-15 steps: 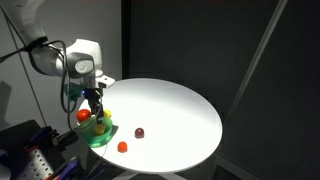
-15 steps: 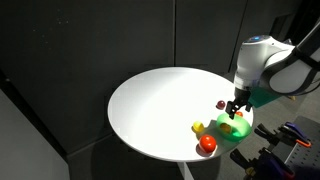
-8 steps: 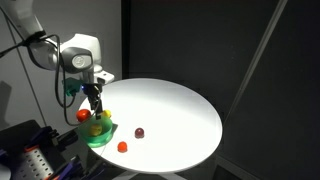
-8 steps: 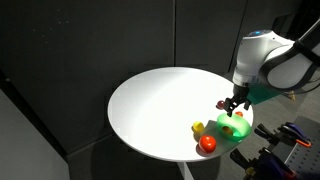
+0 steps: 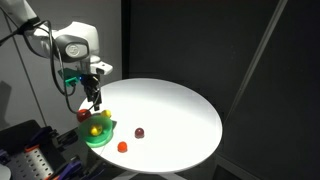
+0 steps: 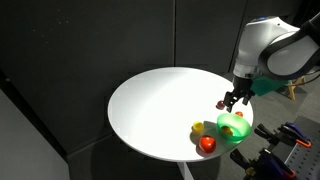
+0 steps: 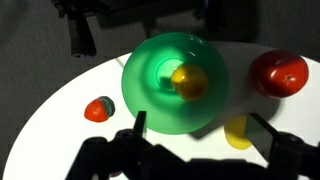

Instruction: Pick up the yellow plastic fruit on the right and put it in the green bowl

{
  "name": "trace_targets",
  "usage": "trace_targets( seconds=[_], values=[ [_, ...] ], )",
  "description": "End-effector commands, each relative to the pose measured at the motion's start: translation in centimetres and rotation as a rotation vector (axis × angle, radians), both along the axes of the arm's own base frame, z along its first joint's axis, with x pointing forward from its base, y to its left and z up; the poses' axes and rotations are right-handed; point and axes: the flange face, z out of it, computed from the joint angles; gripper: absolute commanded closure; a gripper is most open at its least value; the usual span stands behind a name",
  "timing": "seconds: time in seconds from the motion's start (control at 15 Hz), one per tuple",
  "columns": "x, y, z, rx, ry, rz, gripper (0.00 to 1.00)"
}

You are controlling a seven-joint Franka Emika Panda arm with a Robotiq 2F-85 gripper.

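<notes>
Green and glossy, the bowl (image 7: 150, 70) is what catches your eye, sitting right at the edge of the round white table (image 5: 170, 110). The yellow plastic fruit (image 7: 188, 81) is lying inside it, a bit off-centre on the bowl floor in the wrist view, with nothing touching it. The gripper (image 7: 198, 122) hangs over the bowl, clear above the rim. Its two dark fingers (image 7: 140, 125) are spread wide and there's nothing between them, so it's empty. In both exterior views you can see it hovering above the bowl (image 5: 103, 138) (image 6: 240, 130), with the arm coming down from above. There's a second yellow piece (image 7: 237, 131) on the table just outside the bowl's rim, so don't mix those up. A bigger red tomato-like fruit (image 7: 278, 73) sits on the table near that yellow piece, also just beside the bowl. An orange-red piece (image 7: 98, 109) is on the opposite side of the bowl, a little apart from it. A dark red piece (image 5: 139, 132) sits further in on the table, well away from the bowl. From the exterior views I can make out the fruit inside the bowl too, though it's small there.
</notes>
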Motion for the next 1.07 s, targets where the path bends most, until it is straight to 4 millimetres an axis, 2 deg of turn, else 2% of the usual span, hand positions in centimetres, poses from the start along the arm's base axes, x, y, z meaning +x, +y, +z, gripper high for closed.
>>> trace_targets(
  seconds=[0.0,1.0],
  values=[
    [-0.6,0.1,2.4,0.003,0.023,0.041,0.00],
    [-2.3,-0.1,9.4,-0.001,0.013,0.106,0.00]
  ],
)
